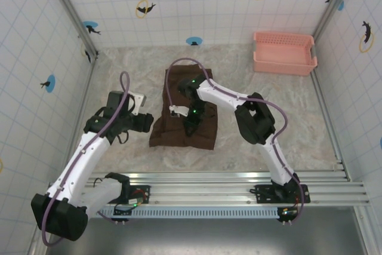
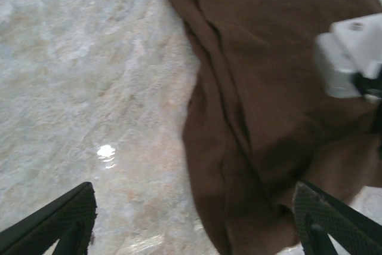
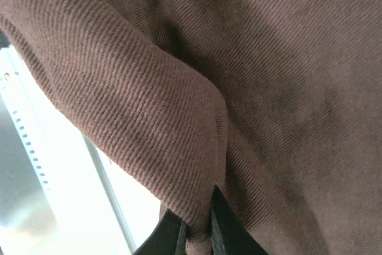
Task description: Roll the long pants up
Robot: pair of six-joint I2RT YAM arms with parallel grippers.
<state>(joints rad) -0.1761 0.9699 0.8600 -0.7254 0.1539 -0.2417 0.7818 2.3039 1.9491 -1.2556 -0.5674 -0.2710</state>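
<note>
My right hand [image 3: 197, 231] had a fold of the pants [image 1: 179, 137] pinched tight; left hand [image 2: 197, 222] hung wide open at their edge.

Your left arm [image 1: 80, 159] and right arm [image 1: 276, 153] look alike: glossy white link shells set between bulky black joint housings. A lavender cable [image 1: 123, 94] loops along the left one, and a matching cable [image 1: 179, 64] arcs over the right. Two small green lights [image 1: 194, 80] glow on the right arm's black wrist section. Your left end effector [image 2: 194, 207] has black wedge-shaped fingers [image 2: 59, 222] with fine diamond knurling. Your right end effector [image 3: 197, 231] has narrow, smooth dark fingers [image 3: 222, 228] and a white moulded block [image 2: 352, 58] with a small round recess.
</note>
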